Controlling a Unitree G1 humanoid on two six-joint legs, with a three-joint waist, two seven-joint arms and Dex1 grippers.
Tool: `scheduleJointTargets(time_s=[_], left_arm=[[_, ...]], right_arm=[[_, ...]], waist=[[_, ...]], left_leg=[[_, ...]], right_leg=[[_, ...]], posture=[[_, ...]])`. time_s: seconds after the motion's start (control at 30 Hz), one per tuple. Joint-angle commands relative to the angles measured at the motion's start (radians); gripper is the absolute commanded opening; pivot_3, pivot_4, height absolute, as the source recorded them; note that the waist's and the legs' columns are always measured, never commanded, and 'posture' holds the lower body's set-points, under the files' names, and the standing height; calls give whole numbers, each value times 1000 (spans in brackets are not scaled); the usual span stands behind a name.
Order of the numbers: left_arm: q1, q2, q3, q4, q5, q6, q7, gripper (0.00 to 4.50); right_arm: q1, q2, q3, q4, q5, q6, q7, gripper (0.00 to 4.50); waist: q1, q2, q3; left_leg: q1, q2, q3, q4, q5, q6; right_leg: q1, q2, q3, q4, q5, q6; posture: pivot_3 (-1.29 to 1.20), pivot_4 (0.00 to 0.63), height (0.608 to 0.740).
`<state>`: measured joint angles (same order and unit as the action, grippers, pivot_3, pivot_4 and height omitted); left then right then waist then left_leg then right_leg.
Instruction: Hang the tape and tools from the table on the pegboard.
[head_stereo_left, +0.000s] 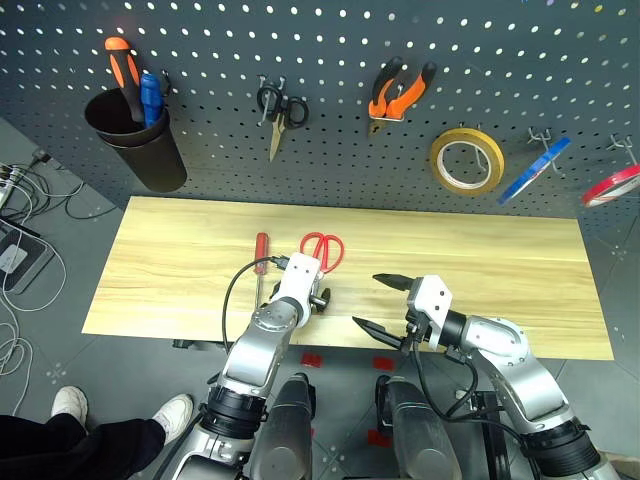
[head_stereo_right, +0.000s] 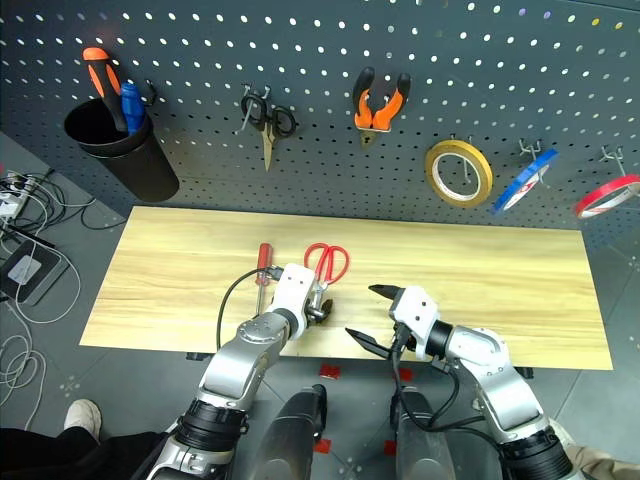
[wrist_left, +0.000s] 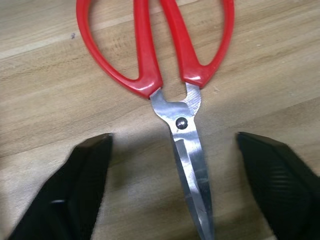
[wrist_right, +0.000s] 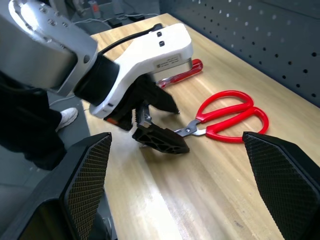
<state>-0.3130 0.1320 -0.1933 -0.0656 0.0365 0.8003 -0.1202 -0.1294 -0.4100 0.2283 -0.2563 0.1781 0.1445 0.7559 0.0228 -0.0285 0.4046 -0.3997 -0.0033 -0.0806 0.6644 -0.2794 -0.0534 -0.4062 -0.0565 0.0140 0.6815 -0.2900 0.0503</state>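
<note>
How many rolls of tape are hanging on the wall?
3. All hang on the pegboard at its right: a wide yellow roll, then a thin blue roll, then a thin red roll at the far right. More may hang past the picture's edge.

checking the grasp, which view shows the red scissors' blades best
The left wrist view: the red scissors lie close up on the table, blades between the left gripper fingers, apart from both. The right wrist view shows handles and pivot, the gripper covering the blades. The head views show just the handles.
</note>
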Motion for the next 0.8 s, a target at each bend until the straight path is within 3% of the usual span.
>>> scheduleJointTargets(time_s=[0.03,0.3,0.63,0.8], left_arm=[[18,6,-11,28,22,15,6,2687],[9,4,-4,39,24,6,4,305],[10,35,-15,26,37,-26,-17,302],[50,90,-35,-52,57,-147,-56,302]], right_arm=[[2,12,-6,-2,-3,-7,-21,4500],[-30,23,-4,15,1,-2,-37,4500],[-56,31,-7,55,1,-33,-32,4500],[-59,31,-15,54,-6,-51,-45,4500]], waist=[[0,0,1],[0,1,9],[1,1,9],[0,1,9]], left_leg=[[0,0,0,0,0,0],[0,0,0,0,0,0],[0,1,0,-1,1,-1],[0,2,0,-3,3,-7]], right_leg=[[0,0,0,0,0,0],[0,0,0,0,0,0],[0,0,0,-1,0,0],[-2,0,0,-2,0,0]], posture=[[78,478,740],[85,477,740],[105,435,740],[109,368,740]])
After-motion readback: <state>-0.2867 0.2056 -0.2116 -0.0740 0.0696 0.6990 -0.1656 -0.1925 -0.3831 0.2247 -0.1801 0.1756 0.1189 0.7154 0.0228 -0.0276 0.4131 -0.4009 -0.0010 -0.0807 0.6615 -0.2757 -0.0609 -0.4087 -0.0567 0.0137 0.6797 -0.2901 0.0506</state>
